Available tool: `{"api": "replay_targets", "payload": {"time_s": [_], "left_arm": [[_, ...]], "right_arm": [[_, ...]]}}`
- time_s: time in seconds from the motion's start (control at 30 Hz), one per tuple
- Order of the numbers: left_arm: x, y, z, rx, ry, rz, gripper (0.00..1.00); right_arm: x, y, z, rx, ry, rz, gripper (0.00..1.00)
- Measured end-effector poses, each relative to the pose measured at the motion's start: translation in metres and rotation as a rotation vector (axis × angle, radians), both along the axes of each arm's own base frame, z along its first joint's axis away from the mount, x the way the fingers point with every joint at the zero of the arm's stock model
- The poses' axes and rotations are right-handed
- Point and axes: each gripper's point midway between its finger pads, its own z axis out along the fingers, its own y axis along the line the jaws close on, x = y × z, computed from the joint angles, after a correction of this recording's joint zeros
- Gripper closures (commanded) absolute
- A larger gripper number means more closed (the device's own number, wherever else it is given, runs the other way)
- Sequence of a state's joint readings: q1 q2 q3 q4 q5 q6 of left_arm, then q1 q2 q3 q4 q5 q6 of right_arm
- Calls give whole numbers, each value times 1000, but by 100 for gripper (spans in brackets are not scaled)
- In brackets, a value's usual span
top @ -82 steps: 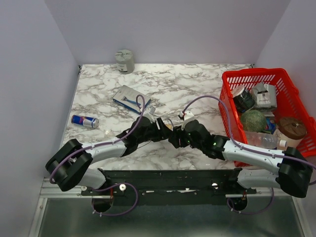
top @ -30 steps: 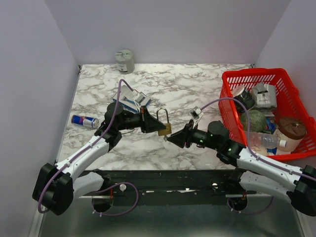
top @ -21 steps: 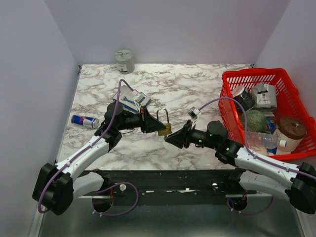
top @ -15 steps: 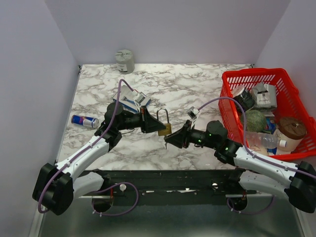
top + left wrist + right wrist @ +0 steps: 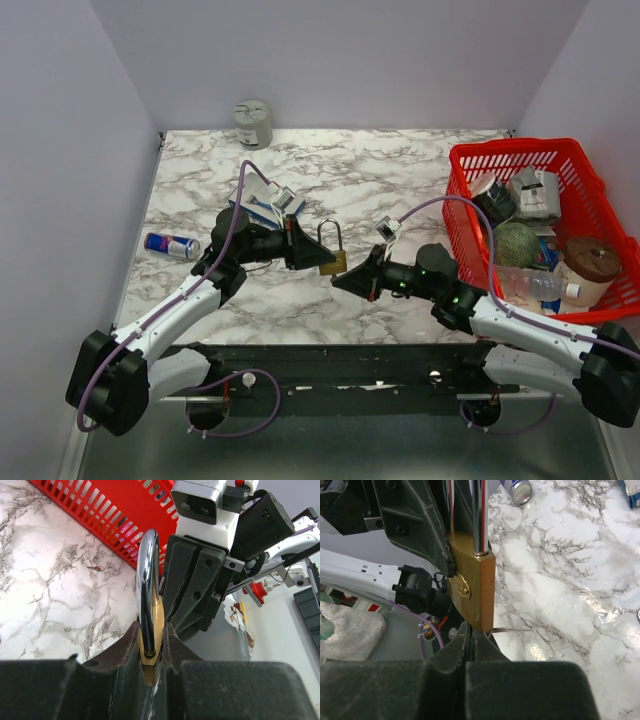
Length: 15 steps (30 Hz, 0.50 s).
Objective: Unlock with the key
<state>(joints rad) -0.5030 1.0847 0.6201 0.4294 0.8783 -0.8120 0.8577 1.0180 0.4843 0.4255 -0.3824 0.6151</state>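
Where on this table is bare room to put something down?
At the back, between the grey tin and the red basket. Crowded: the middle, around the padlock, and the full basket.

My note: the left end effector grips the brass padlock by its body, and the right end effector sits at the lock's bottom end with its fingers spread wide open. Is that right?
Not quite: the right end effector is shut, fingers pressed together at the bottom end of the padlock, as the right wrist view shows. The left end effector does grip the brass body.
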Motion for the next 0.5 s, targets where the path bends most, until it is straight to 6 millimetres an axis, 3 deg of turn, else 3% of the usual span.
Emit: {"api": "replay_targets", "payload": {"time_s": [0.5], "left_arm": [[-10,0,-1,-23,-9,-51,100]], "right_arm": [[-3,-4,1,43,43,-23,99]]}}
